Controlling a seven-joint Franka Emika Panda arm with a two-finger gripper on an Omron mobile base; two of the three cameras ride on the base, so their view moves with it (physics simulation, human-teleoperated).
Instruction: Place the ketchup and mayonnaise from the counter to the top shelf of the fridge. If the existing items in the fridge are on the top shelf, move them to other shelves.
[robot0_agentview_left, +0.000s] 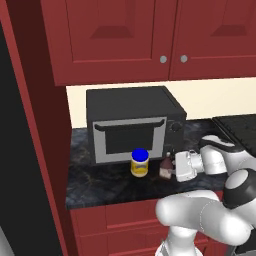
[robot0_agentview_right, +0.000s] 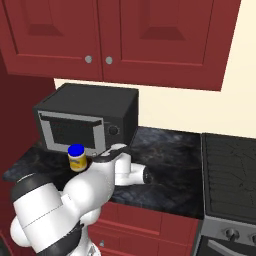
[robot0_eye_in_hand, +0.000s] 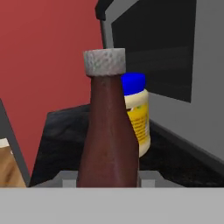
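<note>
1. Ketchup bottle (robot0_eye_in_hand: 109, 135) stands upright on the dark counter (robot0_agentview_left: 100, 185), in front of the microwave (robot0_agentview_left: 130, 122) near its right end; dark red body, white ribbed cap.
2. Gripper (robot0_eye_in_hand: 108, 177) is level with the lower body of the bottle, one finger on each side. The jaws look drawn in against the glass, so I judge it a grip on the ketchup; actual pad contact is hidden at the bottom edge of the hand view.
3. The low, side-on hold makes sense: the body is the widest, steadiest part, and the bottle stays upright for carrying to a shelf.
4. In the left base view the hand comes in from the right, and the bottle (robot0_agentview_left: 165, 167) sits just left of it, base apparently on the counter, so not yet lifted.
5. Mayonnaise jar (robot0_agentview_left: 140, 163), yellow label and blue lid, stands upright just left of the ketchup, close to the microwave door, apart from the gripper. Likely the second pick.
6. Fridge: I take the dark panel at far left to be it, unsure; shelves not visible.
7. Risk: a lift that swings left could clip the jar.
</note>
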